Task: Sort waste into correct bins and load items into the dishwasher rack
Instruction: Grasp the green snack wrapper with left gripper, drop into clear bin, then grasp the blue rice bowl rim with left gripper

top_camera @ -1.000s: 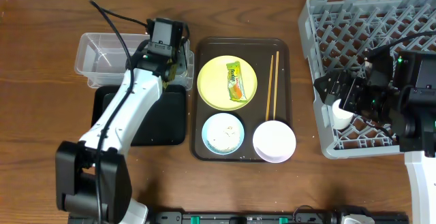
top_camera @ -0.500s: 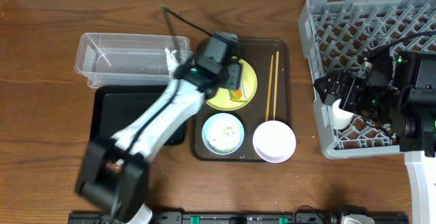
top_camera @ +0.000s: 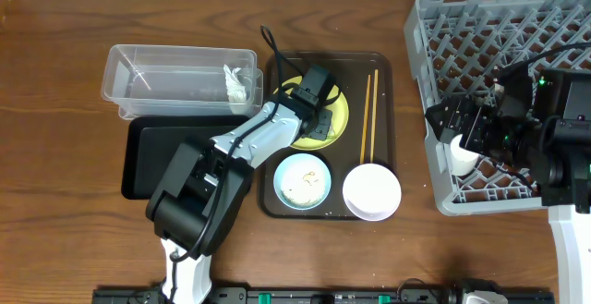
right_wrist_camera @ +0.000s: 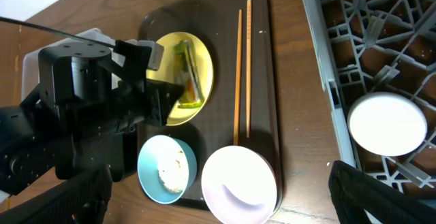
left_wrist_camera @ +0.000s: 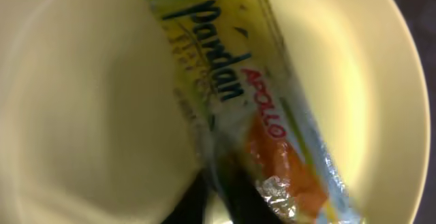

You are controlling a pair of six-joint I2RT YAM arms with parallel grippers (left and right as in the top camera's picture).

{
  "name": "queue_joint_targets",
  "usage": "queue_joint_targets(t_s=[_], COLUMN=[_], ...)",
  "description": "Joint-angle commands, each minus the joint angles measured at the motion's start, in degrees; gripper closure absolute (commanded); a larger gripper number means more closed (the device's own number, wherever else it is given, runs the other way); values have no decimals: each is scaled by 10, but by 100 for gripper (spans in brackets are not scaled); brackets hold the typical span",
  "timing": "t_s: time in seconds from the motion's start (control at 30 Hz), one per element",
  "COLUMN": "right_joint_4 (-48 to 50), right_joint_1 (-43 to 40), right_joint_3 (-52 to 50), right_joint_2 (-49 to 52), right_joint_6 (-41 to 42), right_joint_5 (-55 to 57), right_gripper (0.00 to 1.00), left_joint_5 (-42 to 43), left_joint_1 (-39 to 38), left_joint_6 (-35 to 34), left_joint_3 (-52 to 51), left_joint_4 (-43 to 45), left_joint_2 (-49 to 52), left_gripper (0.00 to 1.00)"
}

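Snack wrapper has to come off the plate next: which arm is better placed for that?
Left. The left gripper hangs right over the wrapper on the plate, which fills its wrist view. The right gripper is away at the rack, beside the cup.

Left pincer (top_camera: 319,117) over plate (top_camera: 341,112), chopsticks (top_camera: 371,119) beside

Wrapper (left_wrist_camera: 262,118) on plate (left_wrist_camera: 82,129), chopsticks (top_camera: 370,119) beside
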Motion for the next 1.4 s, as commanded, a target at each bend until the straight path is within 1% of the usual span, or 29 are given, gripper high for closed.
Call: queue_joint_targets(t_s=[0.0,0.27,0.37,0.47,0.5,0.57,0.67,0.77,0.8,0.83,0.87,0.9,0.93,0.97,1.0,1.07,1.2,1.27,1.3,1.33,1.37], right_joint_4=[0,0,-2,-2,-2,-2,-2,-2,-2,-1,0,0,0,0,0,0,0,-1,0,0,0], right_joint_1=[3,3,3,3,3,3,3,3,3,3,3,3,3,3,3,3,3,3,3,3,3], right_joint_3=[3,3,3,3,3,3,3,3,3,3,3,3,3,3,3,3,3,3,3,3,3], right_joint_2=[0,0,0,0,0,0,0,0,0,0,0,0,0,0,0,0,0,0,0,0,0], right_joint_6=[-11,-11,-11,-11,-11,-11,-11,-11,-11,-11,-11,-11,-11,-11,-11,-11,-11,-11,-11,-11,-11], right_joint_5=[-2,-2,-2,-2,-2,-2,-2,-2,-2,-1,5,11,21,28,37,60,107,121,122,122,122], right_gripper=[1,1,1,1,1,1,1,1,1,1,1,1,1,1,1,1,1,1,1,1,1], left_joint_5=[-1,-2,-38,-106,-116,-119,-120,-119,-119,-120,-120,-118,-110,-98,-78,-40,42,39,21,-11,-18], left_joint_1=[4,64,98,132,143,164,185,197,198,198,198,198,197,197,196,191,164,142,129,115,107], left_joint_6=[2,-14,-16,-37,-44,-60,-63,-86,-91,-90,-91,-91,-91,-91,-90,-84,-45,-26,-9,-6,-6], left_joint_3=[6,10,10,10,9,6,6,6,8,10,15,19,26,33,41,51,52,52,52,52,52], left_joint_4=[-6,-48,-86,-127,-133,-140,-140,-147,-152,-157,-164,-171,-181,-189,-198,-213,-234,-249,-256,-267,-276], left_joint_2=[-31,-195,-238,-243,-239,-227,-207,-200,-203,-206,-213,-219,-229,-238,-248,-270,-317,-330,-334,-334,-333], left_gripper=[94,94,94,94,94,94,93,87,78,63,52,49,44,35,33,33,33,33,33,35,38])
